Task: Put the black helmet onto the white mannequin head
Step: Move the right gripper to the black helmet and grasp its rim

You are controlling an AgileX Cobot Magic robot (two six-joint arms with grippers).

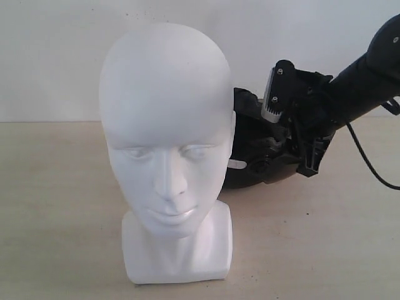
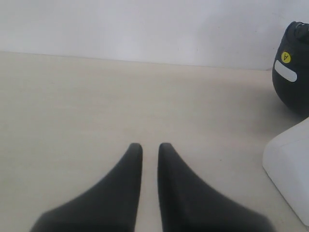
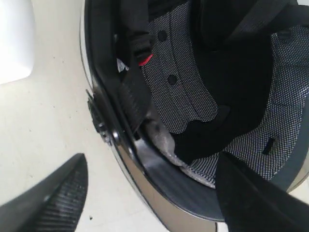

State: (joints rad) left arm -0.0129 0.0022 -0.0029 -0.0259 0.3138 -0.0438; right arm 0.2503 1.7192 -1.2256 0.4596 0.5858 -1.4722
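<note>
Black helmet (image 3: 193,96) lies with its open side facing my right gripper (image 3: 150,162). My fingers are spread wide, one inside the padding, one outside the rim, nothing pinched. White mannequin head (image 1: 165,125) stands just beside the helmet. My left gripper (image 2: 150,147) is pressed nearly together, empty, over the table (image 2: 72,106).

1. In the exterior view the black helmet (image 1: 262,164) lies just behind the white mannequin head (image 1: 165,125). The head hides its left part, and the right gripper (image 1: 286,147) and its arm cover much of the rest.
2. That arm and a cable (image 1: 369,159) run off the right edge.
3. The right gripper's fingertips cannot be made out there against the black shell.
4. The left wrist view catches only a slice of the helmet and one corner of the head's base.
5. The left gripper (image 2: 150,147) has blurred fingers (image 2: 120,193), cut off at the edge.
6. In the right wrist view the helmet overflows the picture.
</note>
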